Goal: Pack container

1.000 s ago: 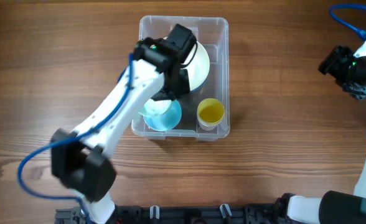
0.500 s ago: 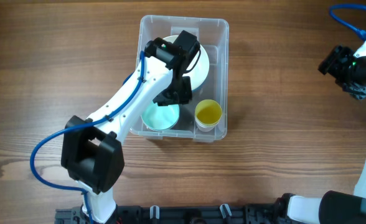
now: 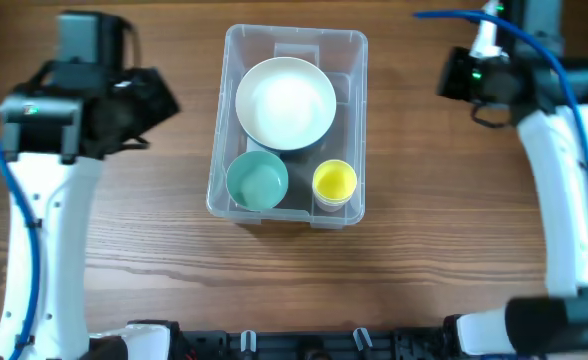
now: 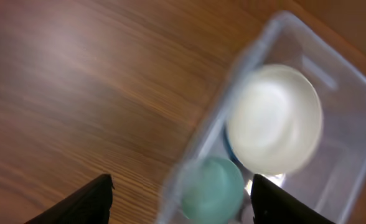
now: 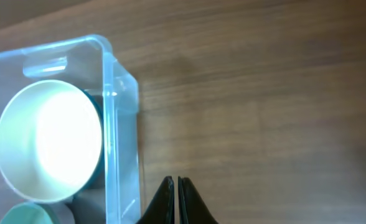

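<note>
Midway across the tabletop [image 3: 444,240], the container [image 3: 348,100] lay with its long axis running away from the robot's base. The left claw [image 4: 182,186], released, hung to its left, seemingly the nearer; the right claw [image 5: 172,183], clenched empty, hung to its right.

Bright, soft light falls evenly from above, leaving only a faint shadow under the container [image 3: 294,31] on the table [image 3: 434,230]. Inside it, the white bowl [image 3: 285,103] glares almost blank, most strongly from the right wrist. The left wrist view is smeared with blur, and the container's near wall is hazy.
</note>
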Motion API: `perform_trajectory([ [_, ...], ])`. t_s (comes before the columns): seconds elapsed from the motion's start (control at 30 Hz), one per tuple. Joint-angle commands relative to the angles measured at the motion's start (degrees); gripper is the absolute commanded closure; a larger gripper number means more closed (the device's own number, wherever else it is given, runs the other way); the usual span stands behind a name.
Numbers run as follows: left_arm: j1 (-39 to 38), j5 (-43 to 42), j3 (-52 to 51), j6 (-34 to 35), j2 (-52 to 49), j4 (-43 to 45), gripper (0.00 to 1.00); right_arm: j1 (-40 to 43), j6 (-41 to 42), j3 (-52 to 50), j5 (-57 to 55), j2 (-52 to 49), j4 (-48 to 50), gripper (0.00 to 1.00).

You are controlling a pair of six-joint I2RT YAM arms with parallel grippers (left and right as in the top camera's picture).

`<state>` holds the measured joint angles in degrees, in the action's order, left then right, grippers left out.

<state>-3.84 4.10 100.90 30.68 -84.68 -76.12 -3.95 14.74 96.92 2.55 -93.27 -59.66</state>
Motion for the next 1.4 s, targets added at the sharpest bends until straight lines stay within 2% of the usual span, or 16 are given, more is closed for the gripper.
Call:
perform_trajectory([
  [0.0,6.75,0.46,0.31,-1.97,-1.38,-0.04,0.27,-2.64,-0.81,-0.04,-0.33,-9.14,4.61,0.96],
  [0.13,9.75,0.5,0.31,-1.99,-2.84,0.04,0.26,-4.33,-0.85,-0.04,2.67,-18.88,11.87,0.96],
  [0.33,10.03,0.5,0.31,-1.99,-3.3,1.29,0.26,-5.25,-3.45,-0.04,12.39,-26.36,18.14,0.96],
  [0.5,10.03,0.5,0.31,-1.99,-3.3,1.73,0.26,-5.49,-10.14,-0.04,28.11,-26.95,21.9,0.95],
  [0.77,10.03,0.5,0.31,-1.99,-3.3,1.68,0.26,-5.46,-10.14,-0.04,28.52,-26.95,24.26,0.92],
  [0.83,10.03,0.5,0.31,-1.99,-3.3,1.68,0.25,-5.46,-8.57,-0.04,23.28,-26.95,24.28,0.83],
  [0.9,10.03,0.5,0.31,-1.99,-3.3,1.68,0.18,-5.35,-3.98,-0.02,11.04,-26.84,24.09,0.73],
  [0.97,10.03,0.5,0.31,-1.99,-3.3,1.75,0.13,-5.05,-3.82,-0.02,3.39,-26.4,24.04,0.64],
  [1.0,10.03,0.5,0.31,-1.99,-3.3,1.92,0.1,-4.81,-3.91,-0.02,-0.44,-25.73,24.04,0.55],
  [1.03,10.01,0.5,0.31,-2.01,-3.32,2.34,0.06,-4.57,-4.2,-0.02,-3.52,-24.94,24.11,0.42],
  [1.07,10.01,0.5,0.31,-2.16,-3.45,2.91,0.02,-4.26,-4.22,-0.02,-6.19,-23.96,24.3,0.34],
  [1.17,10.01,0.5,0.24,-4.68,-4.98,5.27,0.0,-3.78,-4.35,-0.02,-13.18,-21.11,26.25,0.0],
  [1.37,10.1,0.5,0.2,-8.2,-13.38,8.68,0.0,-3.54,-10.23,-0.02,-14.82,-17.86,26.23,0.0],
])
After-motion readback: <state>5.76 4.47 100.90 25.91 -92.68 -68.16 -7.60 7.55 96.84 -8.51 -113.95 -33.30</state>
